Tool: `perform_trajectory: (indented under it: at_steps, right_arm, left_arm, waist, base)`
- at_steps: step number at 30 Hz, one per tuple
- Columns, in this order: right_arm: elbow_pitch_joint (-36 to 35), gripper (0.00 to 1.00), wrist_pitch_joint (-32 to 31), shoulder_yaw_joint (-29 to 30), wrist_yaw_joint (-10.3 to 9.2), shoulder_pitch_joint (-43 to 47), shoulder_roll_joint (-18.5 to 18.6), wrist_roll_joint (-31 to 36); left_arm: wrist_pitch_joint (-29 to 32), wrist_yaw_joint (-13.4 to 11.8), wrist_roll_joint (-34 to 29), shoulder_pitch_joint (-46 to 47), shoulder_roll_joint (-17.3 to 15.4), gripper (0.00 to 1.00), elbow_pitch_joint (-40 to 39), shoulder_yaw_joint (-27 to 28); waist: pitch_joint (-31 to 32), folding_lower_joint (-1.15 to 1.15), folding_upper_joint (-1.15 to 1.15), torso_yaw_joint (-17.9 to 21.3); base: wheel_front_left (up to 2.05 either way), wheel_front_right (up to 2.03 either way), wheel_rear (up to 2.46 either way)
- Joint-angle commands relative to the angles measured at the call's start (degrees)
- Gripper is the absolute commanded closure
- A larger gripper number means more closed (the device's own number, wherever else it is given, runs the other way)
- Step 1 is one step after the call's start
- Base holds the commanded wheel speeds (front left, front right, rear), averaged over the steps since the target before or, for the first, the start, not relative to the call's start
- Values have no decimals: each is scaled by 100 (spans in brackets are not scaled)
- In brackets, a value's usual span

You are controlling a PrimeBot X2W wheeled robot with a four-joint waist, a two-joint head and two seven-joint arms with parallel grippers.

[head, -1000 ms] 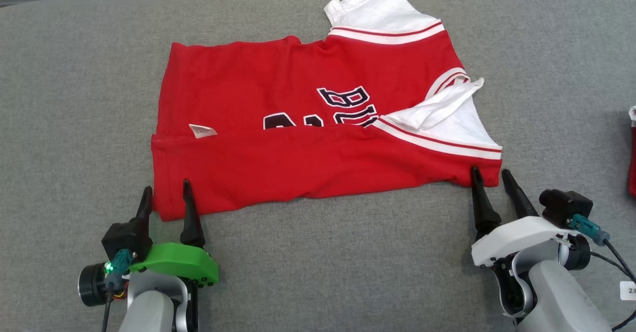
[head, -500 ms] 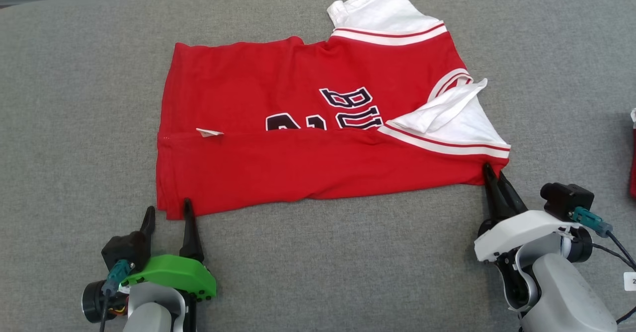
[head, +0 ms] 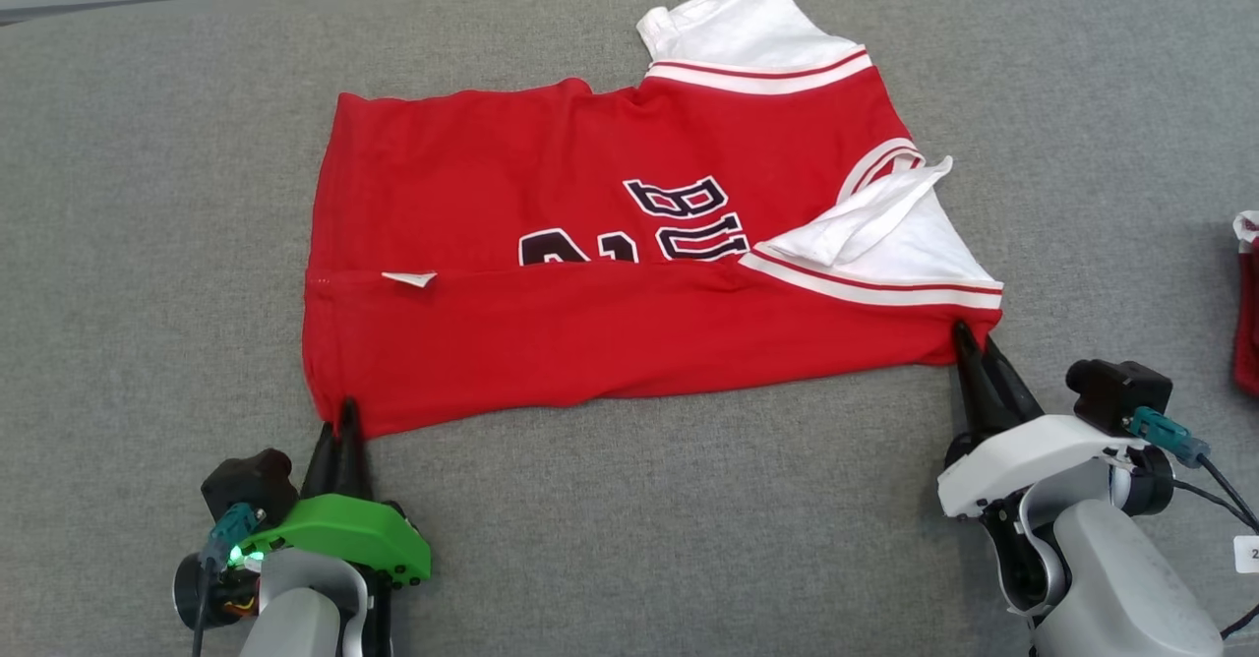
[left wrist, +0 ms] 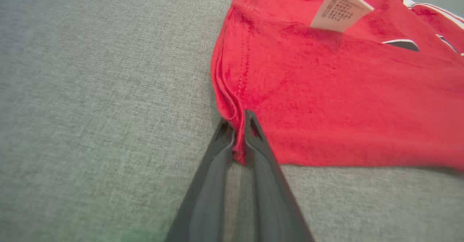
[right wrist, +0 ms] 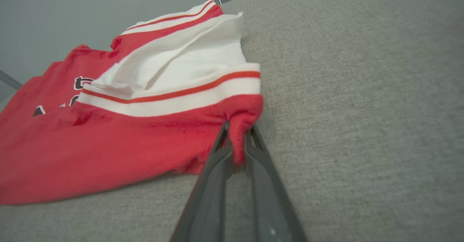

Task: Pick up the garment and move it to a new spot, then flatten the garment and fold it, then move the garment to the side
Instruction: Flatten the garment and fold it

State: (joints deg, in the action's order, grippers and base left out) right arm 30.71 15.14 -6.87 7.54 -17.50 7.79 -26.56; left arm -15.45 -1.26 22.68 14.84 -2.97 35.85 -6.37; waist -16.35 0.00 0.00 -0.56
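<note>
The garment (head: 610,244) is a red jersey with white sleeves, white-and-red trim and dark lettering, lying on the grey table with its near edge folded over. My left gripper (head: 342,419) is shut on the garment's near left corner. In the left wrist view the red cloth (left wrist: 326,100) is pinched between the fingers of that gripper (left wrist: 237,120). My right gripper (head: 969,337) is shut on the near right corner, below the white sleeve. The right wrist view shows a red fold of the garment (right wrist: 127,140) squeezed between that gripper's (right wrist: 237,129) fingers.
A grey fabric table (head: 148,195) spreads all around the jersey. A white care label (head: 409,278) sticks out at the fold line. Another red and white cloth (head: 1247,303) lies at the right edge. A small white tag (head: 1247,554) sits at the lower right.
Both grippers have closed on the garment's near corners, the right one first, then the left. The care label has tipped up more upright.
</note>
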Motion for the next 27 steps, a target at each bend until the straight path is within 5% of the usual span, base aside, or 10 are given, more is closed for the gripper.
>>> perform_trajectory:
  at_steps: [1,22,23,24,25,27]
  right_arm:
    - [-9,100,-3,91,-10,34,56,39]
    - [413,100,-2,-451,-12,1250,393,-516]
    - [399,73,-2,-445,-12,1261,369,-533]
    - [394,35,-2,-436,-12,1260,350,-543]
    - [382,0,-2,-414,-11,1237,333,-543]
    - [340,0,-2,-371,-10,1136,313,-499]
  left_arm:
    - [58,3,85,-46,0,100,90,13]
    - [36,-10,-299,-1476,-19,100,114,136]
    - [36,-41,-309,-1462,-16,54,105,78]
    - [36,-58,-289,-1430,-17,13,87,36]
    - [36,-90,-267,-1370,-16,0,55,9]
    - [35,-130,-283,-1247,-14,0,-103,8]
  waist:
    - [100,0,0,-23]
    - [1504,0,0,-64]
    - [1467,0,0,-67]
    - [1430,0,0,-74]
    - [1375,0,0,-83]
    - [1264,0,0,-101]
  base:
    - [0,0,0]
    - [0,0,0]
    - [0,0,0]
    - [0,0,0]
    - [0,0,0]
    - [0,0,0]
